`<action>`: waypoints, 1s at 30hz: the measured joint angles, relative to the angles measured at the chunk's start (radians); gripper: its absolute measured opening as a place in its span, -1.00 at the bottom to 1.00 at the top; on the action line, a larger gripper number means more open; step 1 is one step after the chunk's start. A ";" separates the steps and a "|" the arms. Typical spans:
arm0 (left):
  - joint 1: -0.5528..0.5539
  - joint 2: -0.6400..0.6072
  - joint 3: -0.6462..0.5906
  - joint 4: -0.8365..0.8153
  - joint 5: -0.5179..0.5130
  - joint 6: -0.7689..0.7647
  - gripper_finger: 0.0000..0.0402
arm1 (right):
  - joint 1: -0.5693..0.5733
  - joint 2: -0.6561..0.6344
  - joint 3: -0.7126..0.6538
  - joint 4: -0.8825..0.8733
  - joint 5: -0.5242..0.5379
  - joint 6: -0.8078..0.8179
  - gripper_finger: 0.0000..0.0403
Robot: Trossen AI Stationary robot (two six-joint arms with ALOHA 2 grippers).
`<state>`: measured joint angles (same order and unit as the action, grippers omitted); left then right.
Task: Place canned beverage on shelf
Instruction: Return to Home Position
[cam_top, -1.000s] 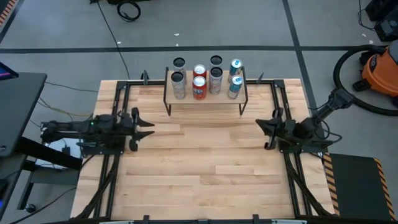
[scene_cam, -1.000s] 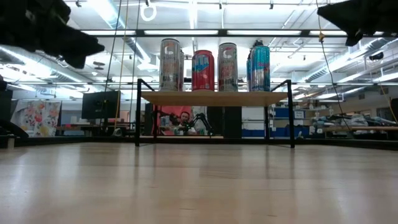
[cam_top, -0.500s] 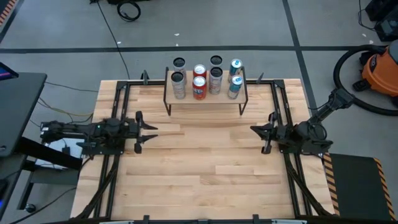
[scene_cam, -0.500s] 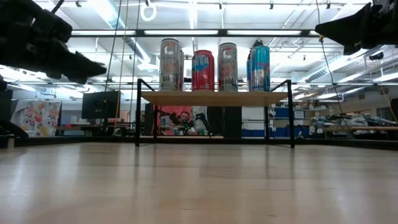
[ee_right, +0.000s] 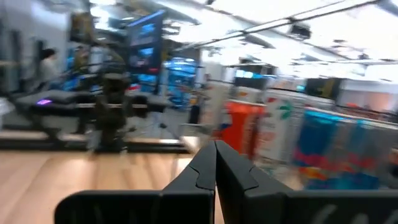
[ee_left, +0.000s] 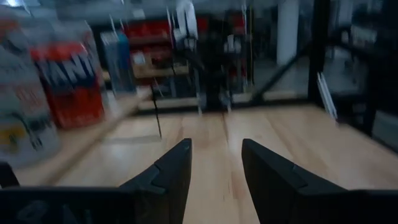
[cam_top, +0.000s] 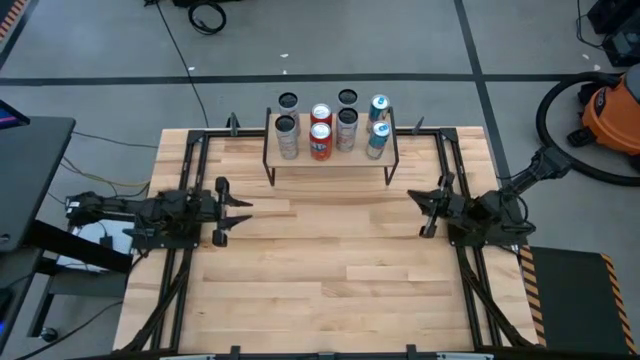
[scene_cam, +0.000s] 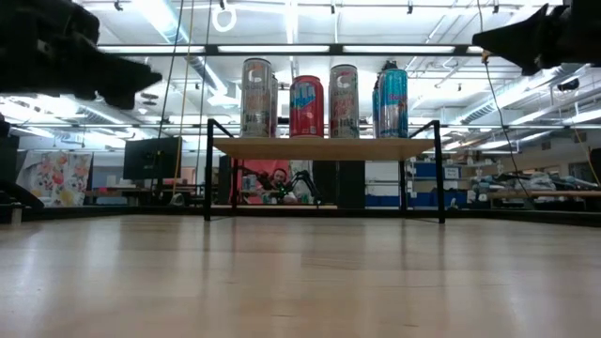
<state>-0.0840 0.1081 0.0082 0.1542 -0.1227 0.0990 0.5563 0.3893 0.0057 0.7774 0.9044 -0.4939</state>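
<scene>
We see eight cans on the shelf. Over the worktop, our left gripper holds its fingers apart and empty; the right gripper has its fingers pressed together.

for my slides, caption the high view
Eight cans stand in four pairs on the shelf; left gripper, fingers open, and right gripper, fingers shut, hover at opposite sides of the table.
</scene>
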 joint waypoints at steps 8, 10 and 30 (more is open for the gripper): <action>0.000 0.000 0.000 0.060 -0.007 -0.016 -0.25 | -0.033 -0.137 0.000 -0.068 -0.203 -0.021 -0.96; 0.000 0.000 0.000 0.082 -0.007 -0.008 -0.25 | -0.032 -0.173 0.000 -0.148 -0.268 0.044 -0.96; 0.000 0.000 0.093 -0.123 0.187 0.028 -0.25 | -0.032 -0.338 0.000 -0.678 -0.963 0.443 -0.96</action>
<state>-0.0837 0.1083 0.1009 0.0312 0.0647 0.1266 0.5243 0.0513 0.0059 0.0994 -0.0590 -0.0506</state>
